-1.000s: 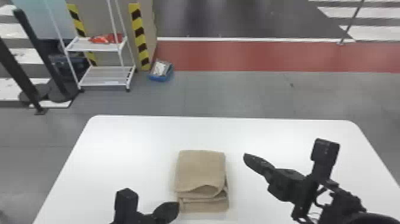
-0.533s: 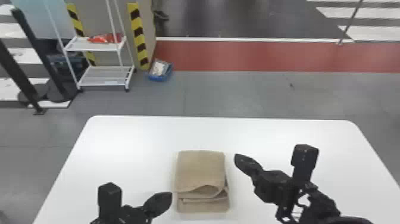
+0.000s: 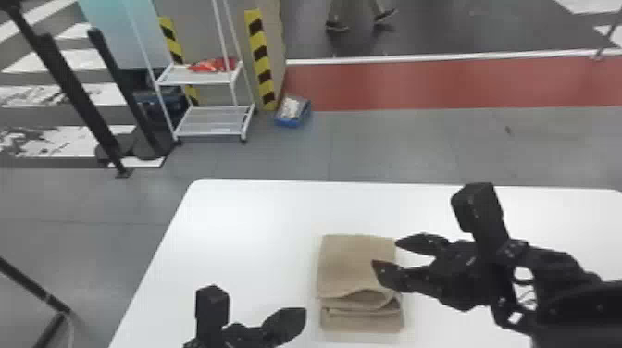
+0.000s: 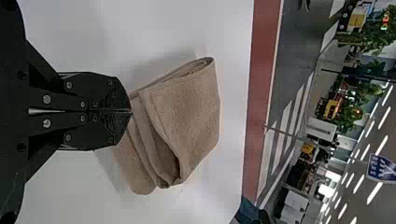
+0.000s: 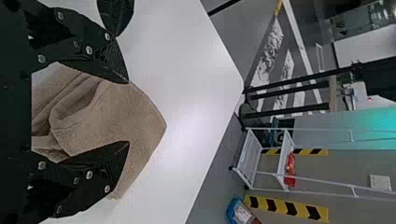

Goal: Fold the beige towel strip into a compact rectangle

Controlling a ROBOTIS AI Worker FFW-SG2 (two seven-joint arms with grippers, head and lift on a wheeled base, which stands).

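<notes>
1. Head view, left side: left gripper (image 3: 304, 315) just beside the towel's near left part. Fingers together in the left wrist view; nothing seen gripped.
2. Middle: beige towel strip (image 3: 354, 264) lies folded in a layered stack on the white table (image 3: 250, 226). Near side shows stepped edges and a bulging fold. Its place on the table looks unchanged; the framing has shifted.
3. Right: right gripper (image 3: 384, 253) has moved in from beside the towel to over its right edge. Fingers now spread, where earlier only one blade showed. Contact: cannot tell.
4. Meaning: folding looks mostly done. The approach suggests a grasp or a tidying of the right side. Next needs a low, even closure; risk is catching only the loose top layer and pulling the stack askew.
</notes>
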